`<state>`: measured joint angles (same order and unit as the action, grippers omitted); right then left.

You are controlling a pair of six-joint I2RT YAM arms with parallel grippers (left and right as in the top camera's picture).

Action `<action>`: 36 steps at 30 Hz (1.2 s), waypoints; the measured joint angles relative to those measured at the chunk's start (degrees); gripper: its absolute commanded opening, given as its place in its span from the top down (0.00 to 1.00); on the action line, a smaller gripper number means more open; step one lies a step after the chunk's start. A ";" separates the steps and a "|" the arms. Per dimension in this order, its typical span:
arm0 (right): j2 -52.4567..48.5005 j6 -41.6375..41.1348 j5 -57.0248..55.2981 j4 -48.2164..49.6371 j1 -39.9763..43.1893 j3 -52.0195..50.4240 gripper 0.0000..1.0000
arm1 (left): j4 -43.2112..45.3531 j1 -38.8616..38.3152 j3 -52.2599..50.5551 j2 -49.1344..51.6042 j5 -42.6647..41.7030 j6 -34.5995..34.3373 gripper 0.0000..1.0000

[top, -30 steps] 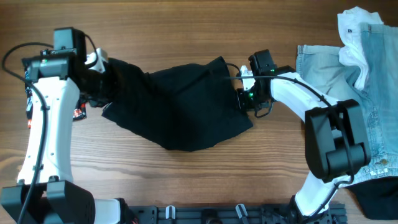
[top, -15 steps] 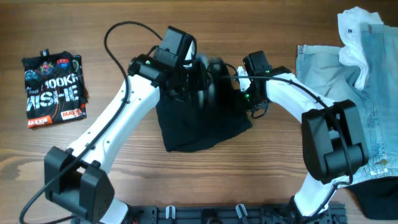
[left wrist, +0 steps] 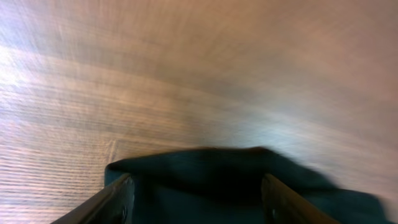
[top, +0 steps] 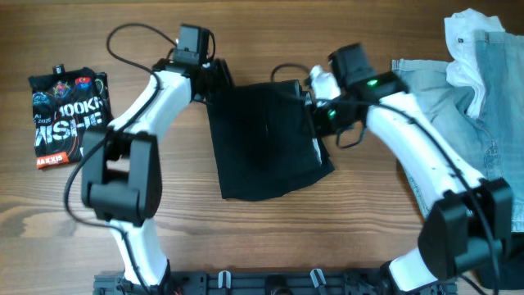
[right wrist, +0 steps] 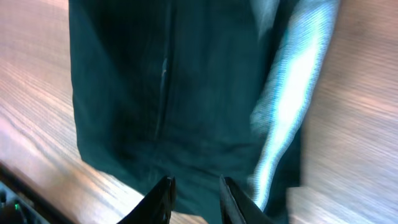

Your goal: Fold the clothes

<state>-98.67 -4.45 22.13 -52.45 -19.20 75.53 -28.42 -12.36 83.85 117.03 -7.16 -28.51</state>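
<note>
The clothes in play are a plain black garment [top: 266, 143], lying folded into a rough rectangle at the table's middle. My left gripper [top: 214, 80] sits at its top-left corner; in the left wrist view the gripper [left wrist: 198, 202] is open, fingers [left wrist: 121, 199] wide apart over black cloth [left wrist: 205, 168]. My right gripper [top: 315, 111] hovers at the garment's right edge. In the right wrist view that gripper [right wrist: 196, 199] stands slightly open above the black cloth [right wrist: 155, 93], beside its white inner edge [right wrist: 286, 106]; nothing is pinched.
A folded black printed T-shirt [top: 70, 119] lies at the far left. Light-blue denim [top: 450, 106] with a white piece [top: 471, 45] on top is piled at the right edge. Bare wood [top: 270, 238] lies in front of the garment.
The left arm carried the garment's left half over to the right, folding it narrower, then let go and drew back to the top-left corner. The right gripper rose and opened slightly.
</note>
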 measured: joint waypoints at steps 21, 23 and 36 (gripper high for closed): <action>-11.72 -7.21 -27.26 8.50 2.86 0.37 0.43 | -21.35 -0.02 0.76 -6.14 -16.57 9.73 0.00; -11.69 -7.21 -27.06 8.52 2.86 0.37 0.43 | -17.73 -0.59 0.76 -5.25 -20.22 12.13 0.00; -10.91 -7.17 -26.69 6.40 2.86 0.37 0.34 | -14.62 -10.51 1.46 7.58 -24.24 14.56 0.96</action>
<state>-109.58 -11.62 -4.56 -46.04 -16.34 75.90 -43.05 -22.87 85.32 124.62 -31.40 -13.96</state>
